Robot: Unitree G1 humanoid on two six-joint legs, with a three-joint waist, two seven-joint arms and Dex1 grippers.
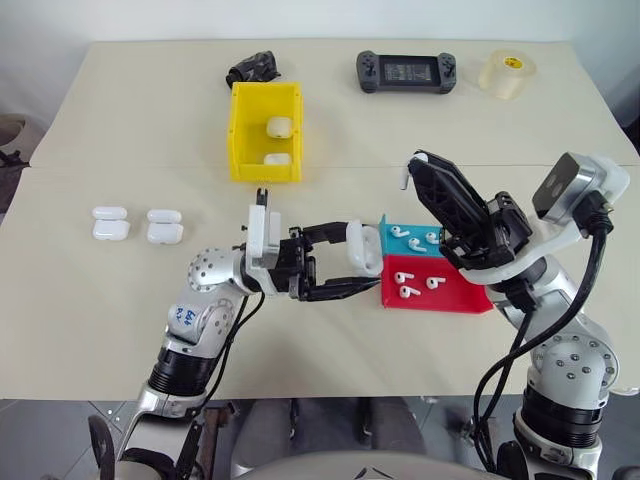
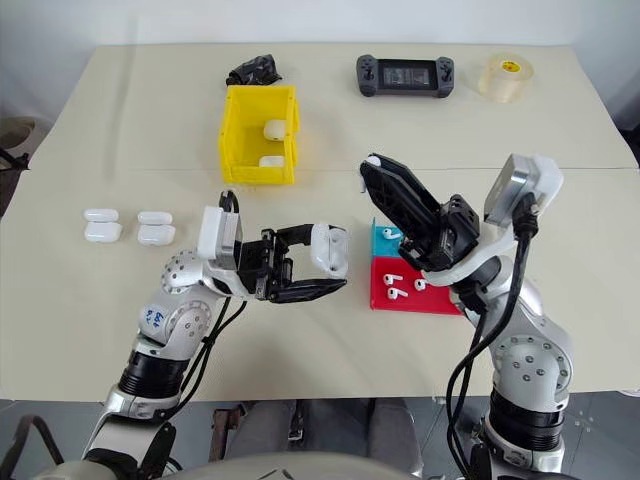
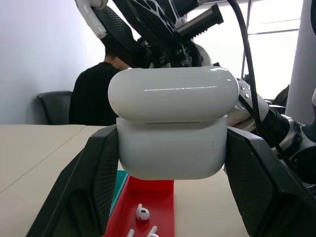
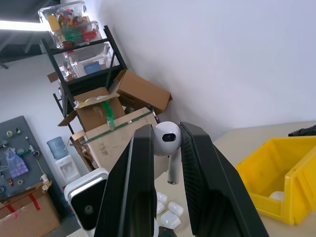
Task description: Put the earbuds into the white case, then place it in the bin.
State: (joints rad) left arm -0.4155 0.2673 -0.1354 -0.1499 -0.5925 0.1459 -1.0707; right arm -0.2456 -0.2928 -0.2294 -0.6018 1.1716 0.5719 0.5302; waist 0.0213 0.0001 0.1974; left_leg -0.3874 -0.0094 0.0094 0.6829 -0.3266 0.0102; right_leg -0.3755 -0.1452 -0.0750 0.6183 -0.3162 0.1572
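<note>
My left gripper (image 1: 345, 268) is pinching the glossy white rounded case (image 1: 362, 248) above the beige surface (image 1: 120, 150), lid standing open. Right gripper (image 4: 167, 148) is clamped on one tiny white plastic earbud (image 4: 167, 140), raised beside it. I'd drop the stem in slowly.

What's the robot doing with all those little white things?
It is packing earbuds. Its left gripper is shut on a white case, holding it up above the table. Its right gripper pinches one tiny earbud in the air. More earbuds lie in the red tray and the blue tray. Two cases already sit in the yellow bin, and two more wait on the table.
</note>
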